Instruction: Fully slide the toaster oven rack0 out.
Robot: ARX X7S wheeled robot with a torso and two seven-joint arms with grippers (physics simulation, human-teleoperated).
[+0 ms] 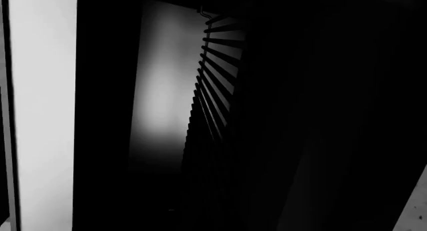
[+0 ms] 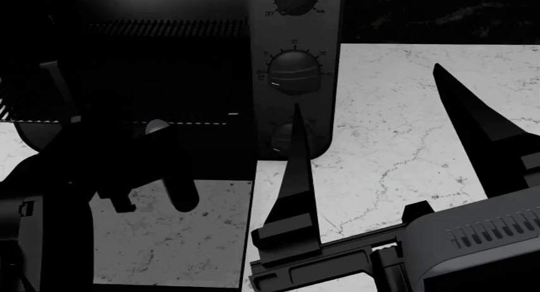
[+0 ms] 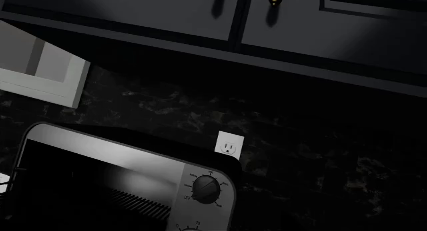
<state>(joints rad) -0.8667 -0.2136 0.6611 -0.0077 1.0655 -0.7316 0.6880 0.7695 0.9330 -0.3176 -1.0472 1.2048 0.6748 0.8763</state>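
Inside the toaster oven (image 2: 295, 64) cavity, I see rack0 (image 2: 126, 122) as a pale dotted line, my left hand (image 2: 148, 178) dark before it, grip unreadable. My right hand (image 2: 380, 140) spreads wide over the marble tabletop (image 2: 396, 146).

Toaster oven (image 2: 291, 71) on countertop (image 2: 405, 115), rack0 (image 2: 118, 122) inside its cavity, wall outlet (image 3: 230, 144) behind.

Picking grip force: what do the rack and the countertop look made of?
The rack: thin metal wire, seemingly, showing edge-on as a pale dotted line. The countertop: polished marble-like stone, white with fine grey veins, though a rendered texture leaves this open.
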